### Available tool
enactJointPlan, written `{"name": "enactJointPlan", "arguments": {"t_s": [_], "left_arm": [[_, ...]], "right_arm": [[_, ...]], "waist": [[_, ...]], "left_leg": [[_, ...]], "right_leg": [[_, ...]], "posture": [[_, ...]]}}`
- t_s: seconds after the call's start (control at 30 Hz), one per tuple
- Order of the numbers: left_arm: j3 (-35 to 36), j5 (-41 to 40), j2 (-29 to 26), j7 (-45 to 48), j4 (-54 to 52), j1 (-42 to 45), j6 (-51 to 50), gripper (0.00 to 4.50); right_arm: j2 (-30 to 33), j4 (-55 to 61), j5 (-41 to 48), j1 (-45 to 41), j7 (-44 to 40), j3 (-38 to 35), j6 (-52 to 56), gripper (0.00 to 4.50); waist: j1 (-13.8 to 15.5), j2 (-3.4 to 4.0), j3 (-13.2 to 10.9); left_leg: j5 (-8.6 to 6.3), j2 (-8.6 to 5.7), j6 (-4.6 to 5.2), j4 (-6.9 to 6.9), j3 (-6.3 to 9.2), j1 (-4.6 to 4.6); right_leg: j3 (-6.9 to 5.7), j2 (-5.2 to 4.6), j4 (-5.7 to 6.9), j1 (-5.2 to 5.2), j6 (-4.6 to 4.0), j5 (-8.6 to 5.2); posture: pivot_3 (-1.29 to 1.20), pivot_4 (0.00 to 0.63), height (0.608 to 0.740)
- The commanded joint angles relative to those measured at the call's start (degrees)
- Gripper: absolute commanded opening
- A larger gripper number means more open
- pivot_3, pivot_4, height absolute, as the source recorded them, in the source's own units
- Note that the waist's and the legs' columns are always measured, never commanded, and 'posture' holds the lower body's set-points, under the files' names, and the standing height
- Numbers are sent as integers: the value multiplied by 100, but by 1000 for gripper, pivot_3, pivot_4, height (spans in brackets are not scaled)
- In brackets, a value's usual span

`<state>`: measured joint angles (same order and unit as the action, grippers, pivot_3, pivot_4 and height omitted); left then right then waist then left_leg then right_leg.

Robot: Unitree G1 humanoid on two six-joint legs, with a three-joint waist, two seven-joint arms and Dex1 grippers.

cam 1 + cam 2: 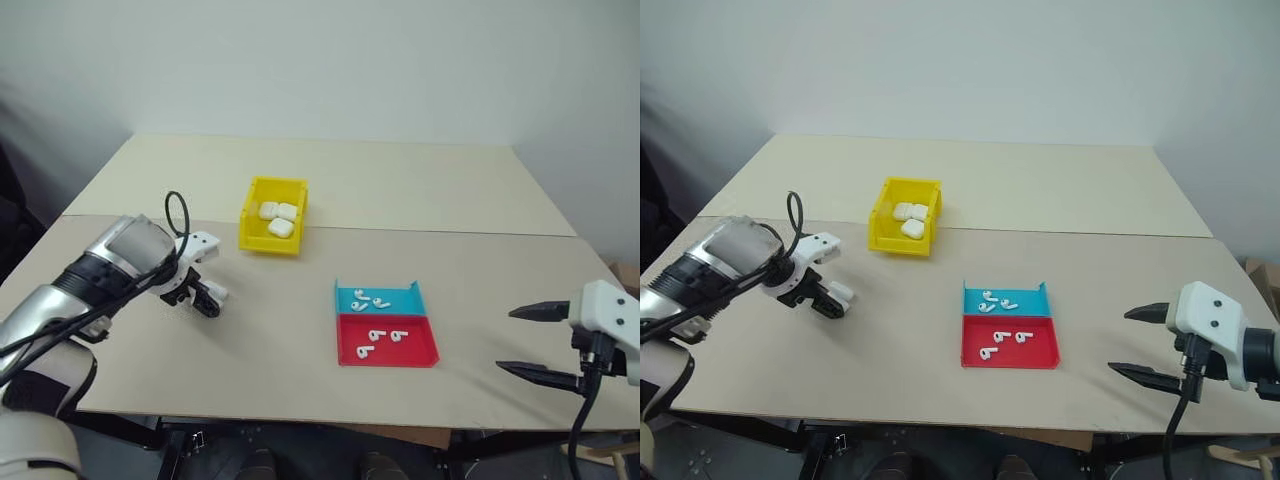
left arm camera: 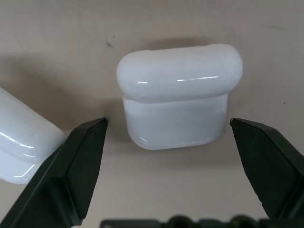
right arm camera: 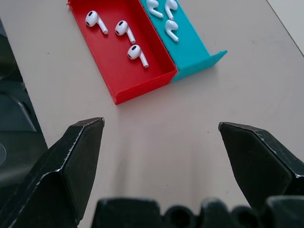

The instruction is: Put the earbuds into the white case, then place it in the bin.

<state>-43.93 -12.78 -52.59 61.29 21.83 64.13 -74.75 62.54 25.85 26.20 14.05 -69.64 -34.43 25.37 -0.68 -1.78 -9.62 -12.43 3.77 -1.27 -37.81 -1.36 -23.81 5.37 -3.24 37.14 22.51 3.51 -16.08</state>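
White case lies on worktop between spread left claw fingers, apparently ungrasped. Earbuds remain in trays; right claw spread, empty. Bin step pending.

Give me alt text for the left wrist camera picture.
A closed white case lies on a beige table, framed between the two open black fingers of the left gripper, which do not touch it. Part of a second white case lies beside one finger.
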Motion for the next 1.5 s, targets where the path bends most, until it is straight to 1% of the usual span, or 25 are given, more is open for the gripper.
{"name": "enactJointPlan", "arguments": {"t_s": [0.03,0.13,0.27,0.3,0.37,0.47,0.57,0.63,0.7,0.83,0.93,0.97,1.03,1.07,1.1,1.13,1.17,1.23,1.27,1.37,1.43,1.5], "left_arm": [[62,242,69,88,132,132,122,4500],[138,367,203,72,280,146,113,4500],[120,467,206,152,233,132,68,4500],[109,488,187,190,188,117,66,4125],[85,530,153,263,140,95,72,3687],[122,582,151,281,179,71,72,2779],[199,599,113,279,110,53,71,2766],[374,556,7,251,-169,10,102,2766],[735,401,-109,231,-533,-20,43,2766],[1892,-171,-487,336,-1708,-408,86,2766],[3061,-657,-600,278,-2606,-1119,448,2766],[3579,-844,-568,295,-2997,-1534,815,2766],[4240,-1188,-536,360,-3594,-2158,1099,2766],[4685,-1287,-320,322,-3899,-2640,1705,2766],[5116,-1375,82,156,-4150,-3102,2309,2766],[5400,-1419,422,-20,-4361,-3491,2770,2766],[5591,-1507,744,-101,-4540,-3826,3150,2766],[5921,-1790,1648,-131,-4695,-4389,4215,2766],[5949,-1818,1901,-101,-4743,-4619,4600,2766],[5815,-1822,2397,3,-4670,-5053,5464,2766],[5700,-1827,2609,166,-4492,-5258,6001,2766],[5559,-1738,2656,429,-4294,-5439,6484,2766]], "right_arm": [[12,109,-19,-36,74,-137,33,4470],[4,127,-80,-11,85,-108,14,4470],[16,154,-94,-3,89,-105,46,4470],[19,155,-96,-2,93,-106,53,4500],[35,147,-126,-2,114,-86,59,4500],[44,139,-150,-24,133,-43,49,4500],[52,128,-152,-74,149,1,47,4500],[70,92,-171,-93,137,9,22,4500],[122,69,-157,-113,72,-39,23,4500],[357,106,12,-242,-177,-238,119,4500],[601,164,122,-431,-409,-290,175,4500],[720,182,166,-534,-488,-251,188,4500],[955,221,220,-828,-574,-52,160,4500],[1112,251,256,-1007,-612,112,172,4500],[1295,281,298,-1211,-616,337,202,4500],[1461,303,347,-1428,-620,585,231,4500],[1640,338,346,-1675,-616,898,216,4500],[1911,393,318,-2247,-645,1628,225,4500],[1996,420,241,-2549,-680,2015,214,4500],[1997,407,-94,-3498,-919,3128,281,4500],[1804,351,-414,-4135,-1100,3832,398,4500],[1544,291,-826,-4656,-1223,4450,455,4500]], "waist": [[0,0,0],[1,1,1],[2,2,1],[0,2,1],[-1,2,1],[-1,2,1],[-1,2,1],[-1,1,1],[-12,1,0],[-26,1,0],[-37,5,2],[-31,5,2],[-50,10,3],[-36,9,2],[-27,14,4],[-19,28,13],[-13,28,13],[-1,30,14],[3,29,14],[8,23,13],[0,26,15],[-4,26,15]], "left_leg": [[0,0,0,0,0,0],[0,-1,0,0,1,2],[0,-2,0,-1,1,6],[0,-2,0,-1,1,6],[0,-2,0,-1,2,6],[0,-2,0,-1,2,3],[0,-2,0,-1,2,3],[0,-2,0,-1,2,3],[0,-1,0,-1,2,2],[0,-1,0,-1,2,-2],[0,0,0,-1,2,2],[0,0,0,0,1,5],[0,2,0,-1,-2,7],[0,4,0,-3,-3,9],[1,5,-1,-3,-2,9],[1,5,-1,-3,-6,16],[0,4,-1,-4,-10,26],[0,7,-1,-3,-13,32],[1,7,-1,-3,-16,33],[1,10,-1,-4,-15,31],[0,5,-1,-4,-19,32],[0,6,-1,-5,-19,32]], "right_leg": [[0,0,0,0,0,0],[0,0,2,-2,0,0],[0,-1,5,-4,0,0],[0,-1,6,-4,0,1],[0,-1,6,-4,0,1],[0,-1,4,-3,1,0],[0,-1,4,-3,2,0],[0,-1,4,-3,1,0],[0,-1,4,-1,1,0],[1,-3,5,3,1,0],[1,-4,7,-1,1,0],[2,-4,8,-1,1,0],[4,-5,8,0,-1,1],[0,-5,12,-5,-1,2],[-2,-5,13,-5,-2,2],[0,-7,10,-8,-3,4],[-1,-13,7,-21,-4,4],[2,-11,1,-24,-8,8],[0,-13,5,-25,-8,8],[2,-9,2,-20,-11,10],[7,-13,1,-22,-10,10],[6,-12,0,-21,-8,12]], "posture": [[0,150,740],[0,150,740],[0,150,740],[0,150,740],[0,150,740],[0,150,740],[0,150,740],[0,150,740],[0,150,740],[0,150,740],[0,150,740],[0,150,740],[0,150,740],[0,150,740],[0,150,740],[0,150,740],[0,150,740],[0,150,740],[0,150,740],[0,150,740],[0,150,740],[0,150,740]]}}
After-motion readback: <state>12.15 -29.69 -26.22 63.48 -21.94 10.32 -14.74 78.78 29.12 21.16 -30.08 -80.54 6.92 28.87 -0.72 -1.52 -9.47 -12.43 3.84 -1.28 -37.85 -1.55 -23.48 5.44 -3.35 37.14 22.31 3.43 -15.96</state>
